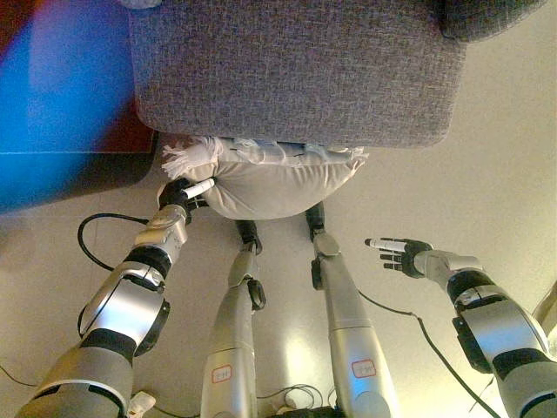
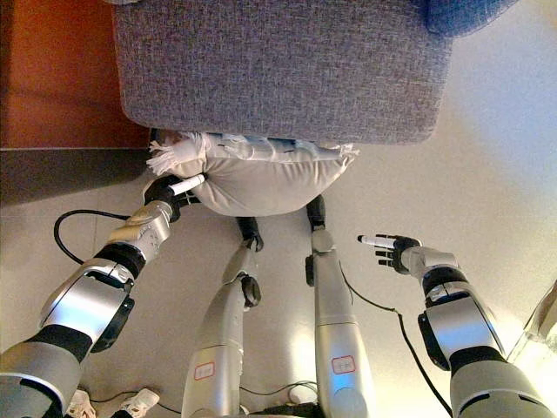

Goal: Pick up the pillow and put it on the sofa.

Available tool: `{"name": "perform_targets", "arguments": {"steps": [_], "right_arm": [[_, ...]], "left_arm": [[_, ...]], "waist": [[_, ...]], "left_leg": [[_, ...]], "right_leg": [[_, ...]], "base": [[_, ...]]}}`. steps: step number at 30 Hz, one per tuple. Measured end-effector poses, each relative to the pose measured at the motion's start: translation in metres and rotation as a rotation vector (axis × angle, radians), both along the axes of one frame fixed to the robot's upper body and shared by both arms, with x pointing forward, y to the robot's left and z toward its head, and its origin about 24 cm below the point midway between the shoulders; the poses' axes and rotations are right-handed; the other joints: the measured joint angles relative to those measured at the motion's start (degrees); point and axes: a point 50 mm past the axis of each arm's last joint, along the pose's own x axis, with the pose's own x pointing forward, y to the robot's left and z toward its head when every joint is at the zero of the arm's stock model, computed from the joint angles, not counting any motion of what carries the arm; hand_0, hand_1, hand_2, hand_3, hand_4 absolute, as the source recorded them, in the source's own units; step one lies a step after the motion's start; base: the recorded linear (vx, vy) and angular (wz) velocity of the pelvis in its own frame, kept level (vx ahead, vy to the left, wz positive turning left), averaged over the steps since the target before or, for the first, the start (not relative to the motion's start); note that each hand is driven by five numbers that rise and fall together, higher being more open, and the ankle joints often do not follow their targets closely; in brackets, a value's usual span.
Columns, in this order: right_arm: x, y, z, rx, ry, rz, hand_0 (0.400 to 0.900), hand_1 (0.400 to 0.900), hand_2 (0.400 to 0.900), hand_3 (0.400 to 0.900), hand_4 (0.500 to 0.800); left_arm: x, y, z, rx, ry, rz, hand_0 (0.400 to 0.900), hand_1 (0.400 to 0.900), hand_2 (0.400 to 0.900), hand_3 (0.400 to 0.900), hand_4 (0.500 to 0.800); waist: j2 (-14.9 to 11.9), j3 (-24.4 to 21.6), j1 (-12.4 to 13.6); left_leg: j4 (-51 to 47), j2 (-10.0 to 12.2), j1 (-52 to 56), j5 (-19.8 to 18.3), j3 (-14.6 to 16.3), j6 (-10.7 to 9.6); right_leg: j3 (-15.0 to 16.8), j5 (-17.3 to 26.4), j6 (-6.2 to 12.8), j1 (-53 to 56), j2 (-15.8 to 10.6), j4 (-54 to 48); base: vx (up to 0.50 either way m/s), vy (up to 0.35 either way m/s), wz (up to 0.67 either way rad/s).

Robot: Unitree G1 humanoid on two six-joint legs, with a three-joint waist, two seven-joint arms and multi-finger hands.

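A cream pillow (image 1: 274,181) with a fringed corner hangs from my left hand, off the floor, in front of the grey sofa (image 1: 296,70). My left hand (image 1: 184,195) holds the pillow's left lower side, with a white-tipped finger laid on the fabric; its other fingers are hidden against the pillow. My right hand (image 1: 399,254) is open with fingers spread, held above the floor to the right of the pillow and apart from it.
The sofa fills the top of the view. A dark red-brown surface (image 2: 52,70) and a dark strip lie to the sofa's left. Pale floor (image 1: 487,192) stretches to the right.
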Motion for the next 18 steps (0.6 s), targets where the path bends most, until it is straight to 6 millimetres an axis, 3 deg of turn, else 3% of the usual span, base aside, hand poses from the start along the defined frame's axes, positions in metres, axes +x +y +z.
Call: {"name": "perform_targets", "arguments": {"steps": [10, 18], "right_arm": [[-0.015, -0.005, -0.018, -0.003, 0.043, -0.012, 0.9, 0.9, 0.9, 0.9, 0.8], [-0.03, -0.009, -0.034, 0.002, 0.092, -0.016, 0.9, 0.9, 0.9, 0.9, 0.8]], "left_arm": [[-0.017, -0.01, -0.04, -0.016, 0.097, -0.036, 0.4, 0.4, 0.4, 0.4, 0.5], [-0.037, -0.004, -0.073, 0.078, 0.205, -0.097, 0.4, 0.4, 0.4, 0.4, 0.5]], "waist": [[-0.06, -0.02, 0.11], [-0.05, -0.05, 0.52]], "left_leg": [[-2.16, 0.06, 10.7, -0.11, 0.15, -0.17], [-5.41, 0.06, 21.59, -0.12, 0.18, -0.19]], "right_leg": [[-0.1, -0.2, 0.35, 10.5, -0.09, -2.05], [-0.39, -0.39, 0.54, 21.42, 0.07, -5.23]], "base": [[0.0, 0.0, 0.0], [0.02, 0.013, -0.01]]}}
